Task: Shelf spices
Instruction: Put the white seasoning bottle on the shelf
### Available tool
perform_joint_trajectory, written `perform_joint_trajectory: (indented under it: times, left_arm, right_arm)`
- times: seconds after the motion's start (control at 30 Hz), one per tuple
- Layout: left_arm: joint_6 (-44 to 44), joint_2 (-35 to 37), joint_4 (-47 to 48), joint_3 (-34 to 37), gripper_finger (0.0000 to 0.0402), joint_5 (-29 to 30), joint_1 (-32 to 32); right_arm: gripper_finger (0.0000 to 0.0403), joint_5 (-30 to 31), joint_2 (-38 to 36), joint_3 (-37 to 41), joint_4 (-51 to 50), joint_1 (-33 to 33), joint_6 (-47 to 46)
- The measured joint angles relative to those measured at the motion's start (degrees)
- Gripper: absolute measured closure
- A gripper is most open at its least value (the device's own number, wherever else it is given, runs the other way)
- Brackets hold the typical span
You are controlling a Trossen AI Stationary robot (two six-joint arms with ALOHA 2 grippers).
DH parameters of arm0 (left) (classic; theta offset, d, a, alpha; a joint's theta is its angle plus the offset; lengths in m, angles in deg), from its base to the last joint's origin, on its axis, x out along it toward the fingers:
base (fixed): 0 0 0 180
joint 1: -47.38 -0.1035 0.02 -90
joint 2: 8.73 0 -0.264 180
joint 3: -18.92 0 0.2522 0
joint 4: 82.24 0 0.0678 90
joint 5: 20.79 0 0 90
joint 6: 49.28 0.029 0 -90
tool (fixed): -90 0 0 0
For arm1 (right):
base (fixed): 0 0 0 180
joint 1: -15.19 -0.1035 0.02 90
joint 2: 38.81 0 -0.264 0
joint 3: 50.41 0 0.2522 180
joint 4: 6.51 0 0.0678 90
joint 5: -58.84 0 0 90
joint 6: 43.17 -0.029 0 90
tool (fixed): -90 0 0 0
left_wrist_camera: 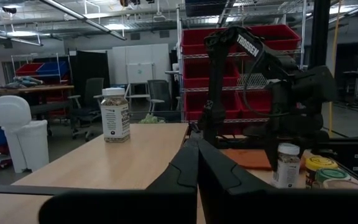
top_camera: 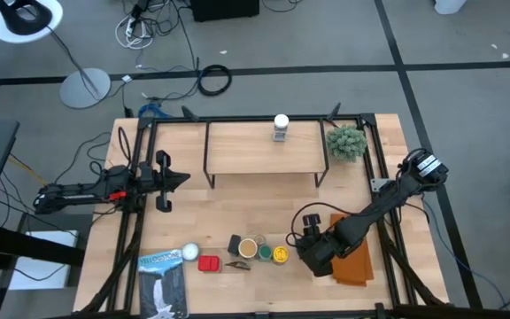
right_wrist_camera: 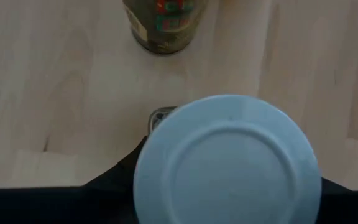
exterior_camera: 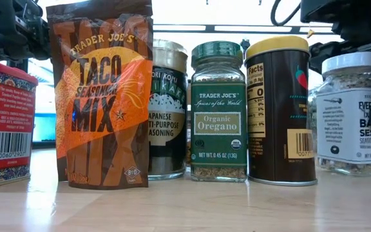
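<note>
The likeliest mishap is a knock-on topple; the white-lidded jar [right_wrist_camera: 227, 160] stands just beside the yellow-lidded tin [top_camera: 280, 254] in the row well in front of the shelf [top_camera: 262, 147], so a tilted lift could tip its neighbours. The right pincer [top_camera: 312, 252] is down over that jar, whether clamped I cannot tell; the left pincer [top_camera: 173, 180], fingers together, waits left of the shelf, where one jar [top_camera: 280, 127] already stands.

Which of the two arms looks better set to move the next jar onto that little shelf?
The right one, probably. Its right gripper is down over a white-lidded jar at the end of the spice row. The left gripper waits at the table's left side, fingers together, away from the jars. One jar already stands on the shelf.
</note>
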Motion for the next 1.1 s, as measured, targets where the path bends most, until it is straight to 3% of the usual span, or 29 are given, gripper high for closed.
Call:
perform_joint_trajectory:
  times: [0.1,0.37,0.7,0.83,1.1]
  left_arm:
    - [0.0,0.0,0.0,0.0,0.0396,0.0,0.0]
    - [0.0,0.0,0.0,0.0,0.0396,0.0,0.0]
    - [0.0,0.0,0.0,0.0,0.0396,0.0,0.0]
    - [0.0,0.0,0.0,0.0,0.0396,0.0,0.0]
    - [0.0,0.0,0.0,0.0,0.0396,0.0,0.0]
  right_arm:
    - [0.0208,-0.3,0.0,-3.9,-3.3,0.7,0.2]
    - [0.0208,1.9,0.0,-19.3,-23.4,7.7,4.0]
    - [0.0208,4.6,-0.1,-36.9,-30.1,22.0,20.1]
    - [0.0208,4.0,-0.1,-40.1,-30.3,28.8,26.0]
    - [0.0205,-3.3,0.4,-40.2,-29.3,42.7,29.9]
